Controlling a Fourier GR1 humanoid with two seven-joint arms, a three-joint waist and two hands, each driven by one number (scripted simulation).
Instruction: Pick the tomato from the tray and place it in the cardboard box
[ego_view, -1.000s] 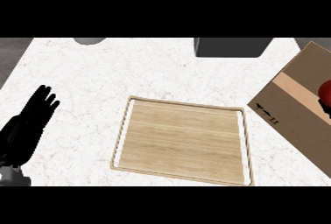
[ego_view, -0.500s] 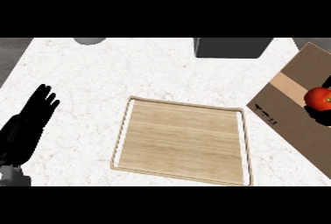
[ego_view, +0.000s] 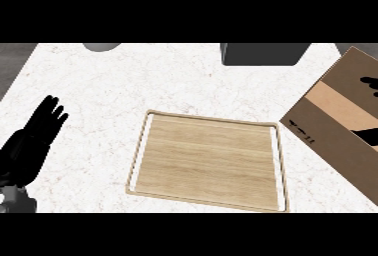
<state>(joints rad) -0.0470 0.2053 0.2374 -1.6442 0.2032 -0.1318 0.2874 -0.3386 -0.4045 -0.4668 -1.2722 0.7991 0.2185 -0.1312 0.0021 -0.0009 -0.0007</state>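
The left hand (ego_view: 33, 137) rests open at the worktop's (ego_view: 148, 75) near-left edge, fingers straight, holding nothing. Right of it the wooden tray (ego_view: 210, 160) lies bare. Farther right, the cardboard box (ego_view: 343, 125) is cut by the frame; no tomato shows, only the right hand's dark fingers over the box.

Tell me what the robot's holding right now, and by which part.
Nothing visible is held. The left hand rests open at the counter's left; the right hand is partly in view over the box. No tomato shows.
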